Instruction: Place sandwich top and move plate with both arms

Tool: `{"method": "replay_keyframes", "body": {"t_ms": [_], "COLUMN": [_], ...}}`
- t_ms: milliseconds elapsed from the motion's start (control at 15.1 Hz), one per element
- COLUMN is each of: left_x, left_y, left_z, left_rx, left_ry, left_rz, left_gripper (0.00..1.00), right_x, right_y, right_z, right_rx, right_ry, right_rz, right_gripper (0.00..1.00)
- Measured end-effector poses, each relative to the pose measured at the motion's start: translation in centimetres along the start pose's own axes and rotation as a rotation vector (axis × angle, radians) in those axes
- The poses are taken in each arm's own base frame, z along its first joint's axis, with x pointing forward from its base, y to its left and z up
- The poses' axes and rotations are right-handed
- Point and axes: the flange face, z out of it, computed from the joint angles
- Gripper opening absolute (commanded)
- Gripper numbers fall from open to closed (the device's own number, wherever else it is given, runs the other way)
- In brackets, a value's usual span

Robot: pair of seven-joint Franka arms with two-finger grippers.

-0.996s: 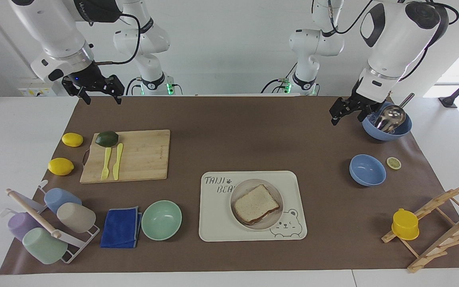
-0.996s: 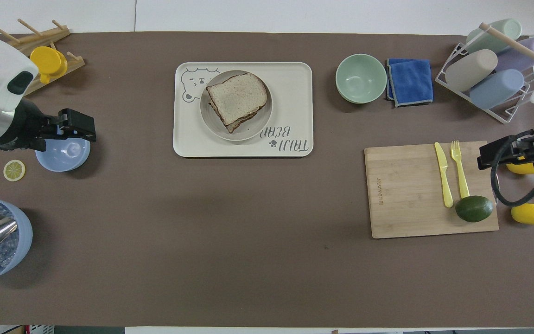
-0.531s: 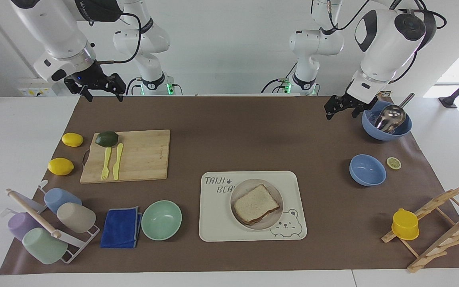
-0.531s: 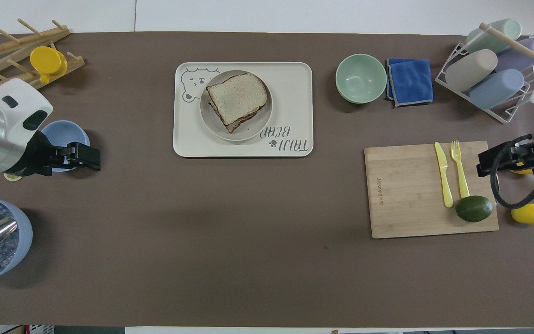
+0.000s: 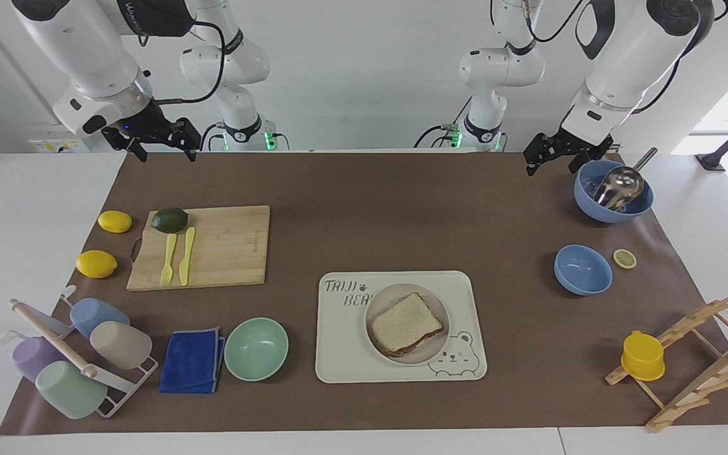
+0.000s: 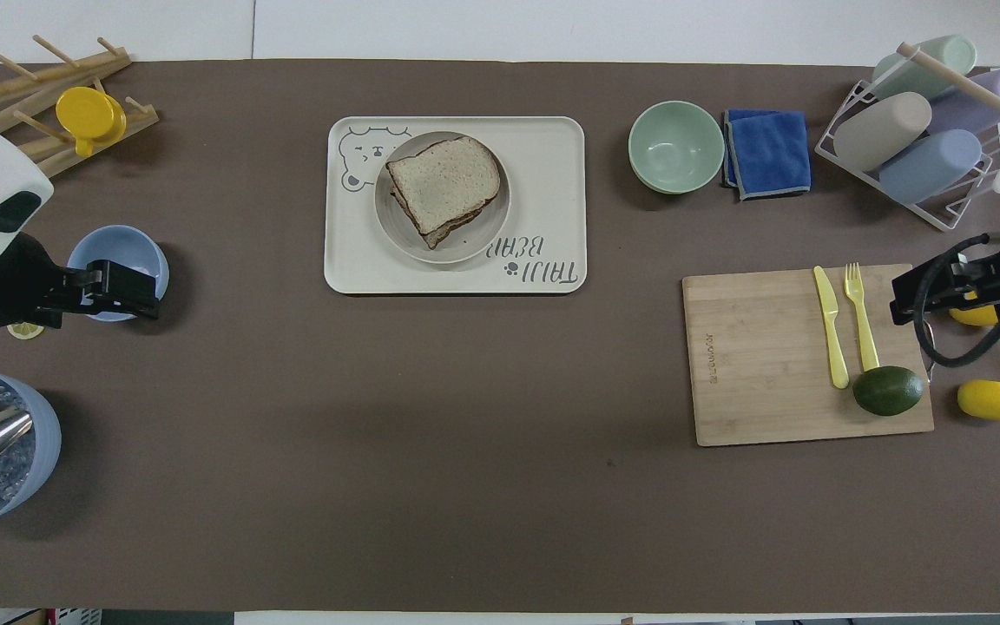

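The sandwich top (image 5: 405,322) (image 6: 445,180), a pale speckled bread slice, lies on the sandwich on the round beige-grey plate (image 5: 390,297) (image 6: 476,243). The plate stands on the cream bear tray (image 5: 345,354) (image 6: 552,156). My left gripper (image 5: 552,165) (image 6: 129,295) is open and empty, up in the air beside the blue ice bowl (image 5: 613,212). My right gripper (image 5: 168,155) (image 6: 904,304) is open and empty, raised over the mat's edge at the right arm's end. Both are well away from the plate.
A metal scoop (image 5: 620,183) rests in the ice bowl. A small blue bowl (image 5: 582,270), lemon slice (image 5: 624,258) and wooden rack (image 5: 699,354) with a yellow cup are at the left arm's end. Cutting board (image 5: 225,246), mint bowl (image 5: 256,349), blue cloth (image 5: 191,360) and cup rack (image 5: 73,360) are at the right arm's end.
My left gripper has drawn back toward the robots, beside the ice bowl. My right gripper has barely moved. The sandwich and plate are unchanged.
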Motion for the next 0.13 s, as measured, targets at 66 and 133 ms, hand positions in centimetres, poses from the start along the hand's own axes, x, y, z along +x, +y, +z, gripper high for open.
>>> {"method": "replay_keyframes", "body": {"t_ms": [66,133], "left_x": [0.06,0.1], "left_y": [0.03,0.05], "left_z": [0.12,0.19], "left_rx": [0.0,0.0], "left_ry": [-0.003,-0.004], "left_rz": [0.001,0.001], "left_gripper": [1.0,1.0], "right_x": [0.01,0.02], "right_y": [0.0,0.0], "right_z": [-0.06,-0.16], "right_rx": [0.0,0.0], "right_ry": [0.002,0.006], "right_rz": [0.0,0.0], "right_gripper": [1.0,1.0]}}
